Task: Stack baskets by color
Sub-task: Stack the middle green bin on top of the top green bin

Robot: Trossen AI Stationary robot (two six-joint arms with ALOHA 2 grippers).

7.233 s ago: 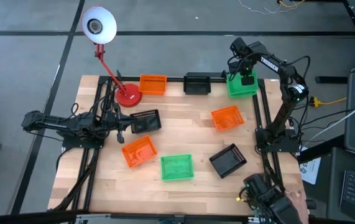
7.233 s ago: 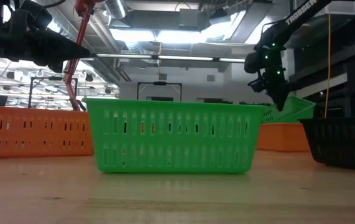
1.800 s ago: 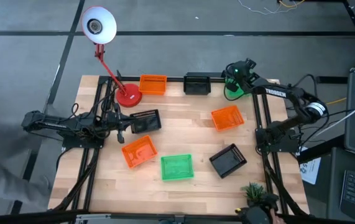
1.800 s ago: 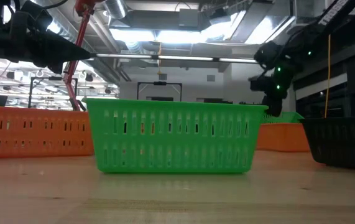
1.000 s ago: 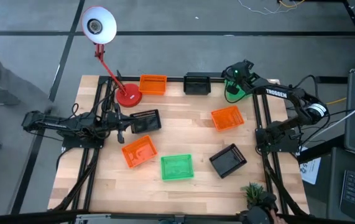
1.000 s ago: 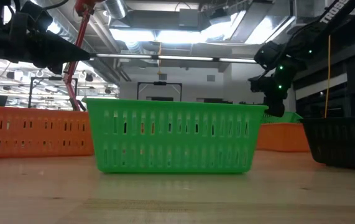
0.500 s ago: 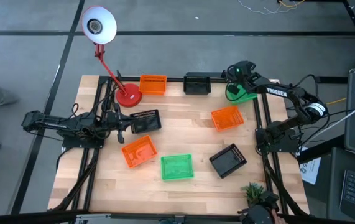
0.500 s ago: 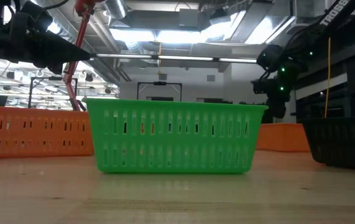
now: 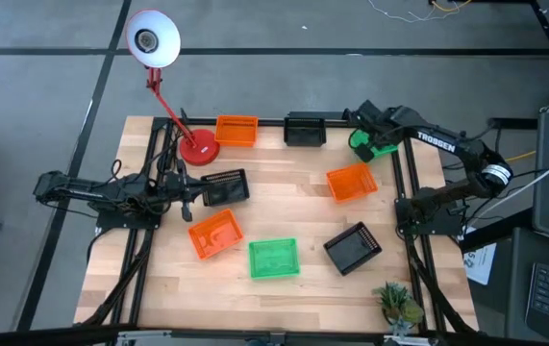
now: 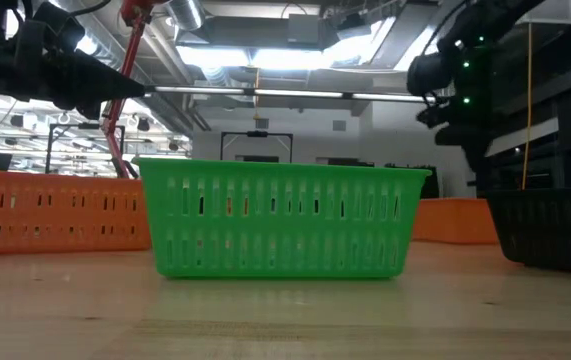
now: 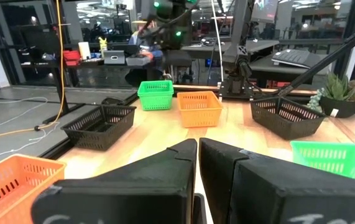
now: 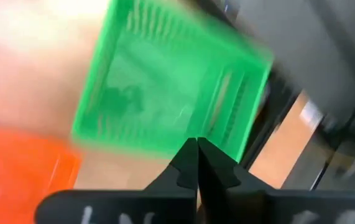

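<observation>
Baskets (image 9: pixel 273 258) are mostly lying scattered and unstacked, while the right gripper (image 9: pixel 359 117), clenched empty, is hovering beside the corner green basket (image 9: pixel 378 145).

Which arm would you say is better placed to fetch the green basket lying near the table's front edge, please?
Probably the right. Its gripper hovers shut and empty above the far green basket, free to swing over to the front green basket; the left gripper is parked beside a black basket.

Right tool (image 9: pixel 360 114) has been swung from over the green basket (image 9: pixel 374 144) at the tabletop's (image 9: pixel 284 288) far right corner toward the black basket (image 9: pixel 304 128); green basket still partly covered, left lying at that corner; gripper at about the same height in the low view.
</observation>
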